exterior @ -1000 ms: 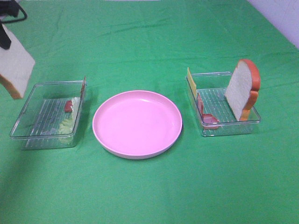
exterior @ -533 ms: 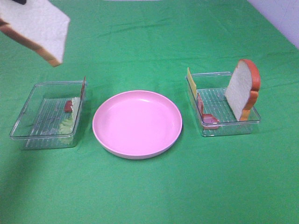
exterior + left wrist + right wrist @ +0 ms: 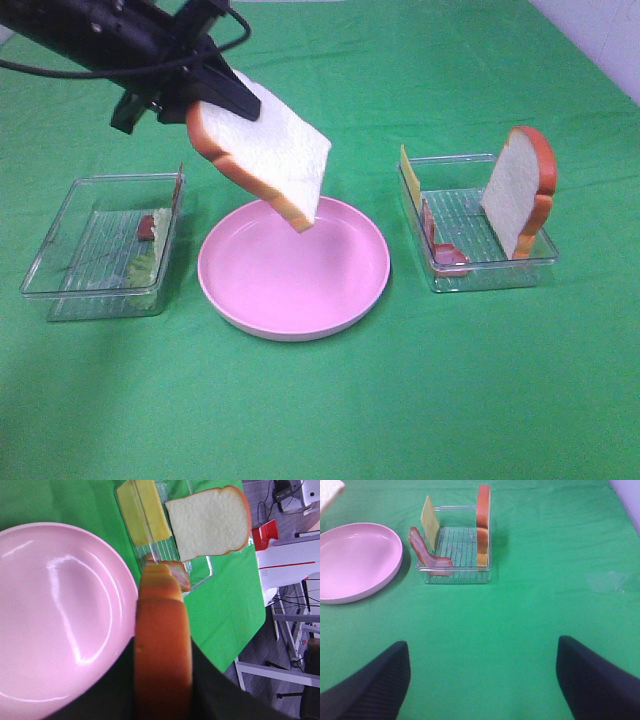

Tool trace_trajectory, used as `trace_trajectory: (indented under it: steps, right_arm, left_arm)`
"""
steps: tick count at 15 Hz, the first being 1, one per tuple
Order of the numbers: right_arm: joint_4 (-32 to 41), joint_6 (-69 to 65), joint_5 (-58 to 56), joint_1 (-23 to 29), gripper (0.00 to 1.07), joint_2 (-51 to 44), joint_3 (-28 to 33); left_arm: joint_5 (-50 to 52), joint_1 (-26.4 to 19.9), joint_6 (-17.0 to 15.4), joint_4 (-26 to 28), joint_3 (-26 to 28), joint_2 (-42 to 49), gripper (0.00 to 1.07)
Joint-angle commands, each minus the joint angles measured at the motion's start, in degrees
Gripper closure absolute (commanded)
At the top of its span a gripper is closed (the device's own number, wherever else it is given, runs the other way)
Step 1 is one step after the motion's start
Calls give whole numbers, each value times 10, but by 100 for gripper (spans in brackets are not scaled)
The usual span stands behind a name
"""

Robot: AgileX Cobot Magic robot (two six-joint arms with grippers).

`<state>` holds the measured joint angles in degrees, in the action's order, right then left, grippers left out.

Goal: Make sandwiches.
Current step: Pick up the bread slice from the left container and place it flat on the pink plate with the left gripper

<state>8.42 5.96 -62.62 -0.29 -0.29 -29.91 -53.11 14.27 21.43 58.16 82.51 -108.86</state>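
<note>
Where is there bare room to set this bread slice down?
The pink plate is bare, below the held bread slice. The green cloth in front of it is open. The right tray is crowded: standing bread, cheese, bacon.

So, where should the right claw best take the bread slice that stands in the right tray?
Pinch the bread slice at its rounded top, across the flat faces, coming from above: it stands on edge, leaning in the right tray, its top well above the rim.
</note>
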Motion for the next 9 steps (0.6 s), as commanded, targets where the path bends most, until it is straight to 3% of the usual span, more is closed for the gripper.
trace_trajectory:
  steps: [1, 9]
  right_arm:
    - [-2, 1, 5, -3, 31, -5, 2]
    - [-2, 1, 5, -3, 31, -5, 2]
  left_arm:
    - [53, 33, 3, 15, 0, -41, 107]
    - [105, 66, 3, 29, 1, -120, 107]
